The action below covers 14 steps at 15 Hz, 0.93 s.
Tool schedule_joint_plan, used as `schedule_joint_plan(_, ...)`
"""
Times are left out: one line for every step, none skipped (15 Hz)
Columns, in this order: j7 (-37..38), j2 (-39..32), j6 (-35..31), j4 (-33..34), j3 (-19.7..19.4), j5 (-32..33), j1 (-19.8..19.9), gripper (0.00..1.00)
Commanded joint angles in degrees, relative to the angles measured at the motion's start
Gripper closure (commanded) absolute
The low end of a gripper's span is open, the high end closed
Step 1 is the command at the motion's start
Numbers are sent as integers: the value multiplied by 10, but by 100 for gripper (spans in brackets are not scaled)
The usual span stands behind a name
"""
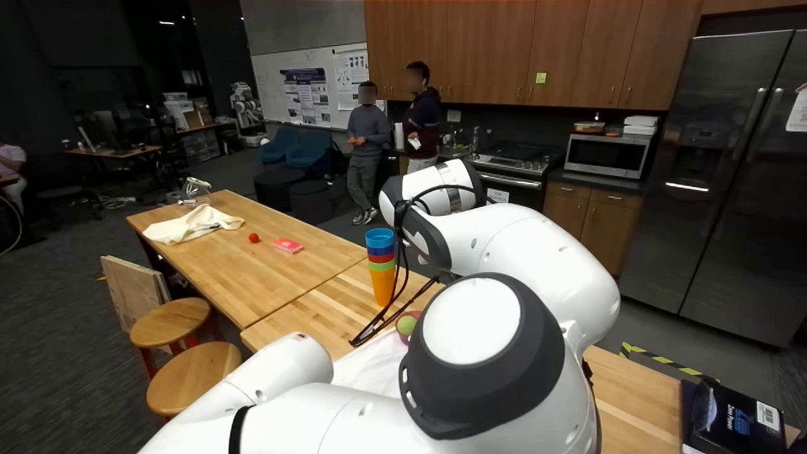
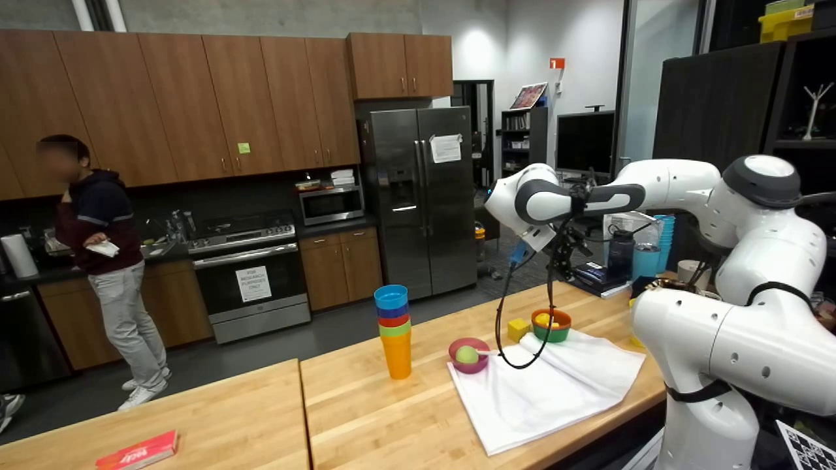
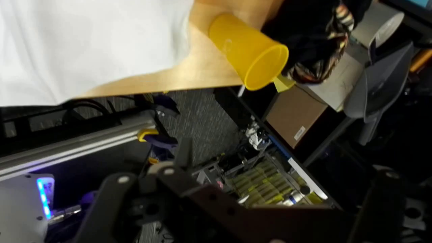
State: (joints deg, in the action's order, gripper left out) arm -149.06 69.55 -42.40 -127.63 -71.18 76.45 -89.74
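Observation:
My gripper [image 2: 569, 251] hangs above the table, dark and partly hidden by cables and the arm in an exterior view. In the wrist view its fingers stand wide apart with nothing between them. A yellow cup [image 3: 249, 50] stands near the table edge there, apart from the gripper, beside a white cloth [image 3: 101, 44]. Below the arm are a green-and-orange bowl [image 2: 550, 334] with yellow pieces, a yellow block [image 2: 518, 329], and a pink bowl [image 2: 470, 365] holding a green ball [image 2: 467, 354]. A stack of coloured cups [image 2: 397, 352] rises from the wooden table in both exterior views.
Black cables [image 2: 519, 362] loop down from the wrist near the cloth. Behind the arm are a dark bottle [image 2: 620, 254] and stacked blue cups [image 2: 664, 241]. A pink-red packet [image 1: 288, 245], a red ball [image 1: 254, 238] and a cream cloth [image 1: 189, 225] lie farther along the tables.

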Motion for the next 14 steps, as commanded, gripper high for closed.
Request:
schedule_joint_plan(0,45,105,-38,31,-8,26,0)
schedule_joint_plan(-1,72,149,-55,42,-12,22,0)
schedule_joint_plan(-1,103,188,-69,55,-16,16,0)
schedule_joint_plan(-1,152,221,-86,76,-24,6,0)
schedule_joint_plan(-2,61,163,-53,36,-19,17,0)
schedule_joint_plan(-2,86,186,-67,49,-23,12,0)
schedule_joint_plan(-1,106,199,-78,57,-23,9,0)
schedule_joint_plan(-1,120,205,-83,61,-23,7,0)
schedule_joint_plan(-1,129,207,-85,62,-23,7,0)
schedule_joint_plan(-1,134,208,-86,62,-23,7,0)
schedule_joint_plan(-1,137,209,-86,62,-23,7,0)
schedule_joint_plan(-1,139,210,-86,62,-23,7,0)
schedule_joint_plan(29,124,183,-36,34,-69,-12,0)
schedule_joint_plan(41,129,172,-16,22,-105,-19,0)
